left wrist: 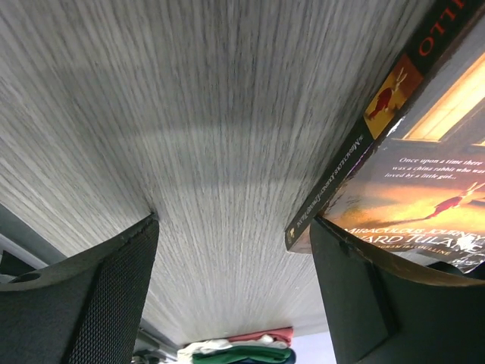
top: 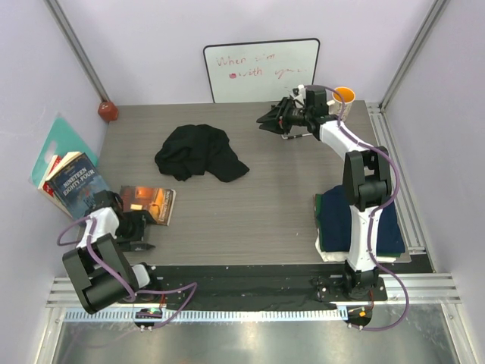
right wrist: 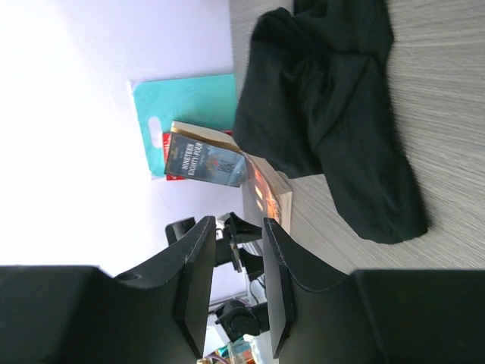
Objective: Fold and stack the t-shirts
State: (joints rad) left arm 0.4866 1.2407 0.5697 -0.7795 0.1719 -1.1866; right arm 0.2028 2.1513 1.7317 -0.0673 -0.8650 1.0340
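Black t-shirt [top: 198, 152]: crumpled, upper middle of the bench [top: 250, 205].
Folded t-shirts [top: 390, 226]: lower right, by the right arm [top: 362, 189].
Left gripper [left wrist: 235, 224]: wide, empty, beside a book [left wrist: 409, 189].
Right gripper [right wrist: 239, 227]: narrow gap, empty.

top and left wrist views look down, right wrist view looks across table [top: 250, 216], all share book [top: 149, 203]
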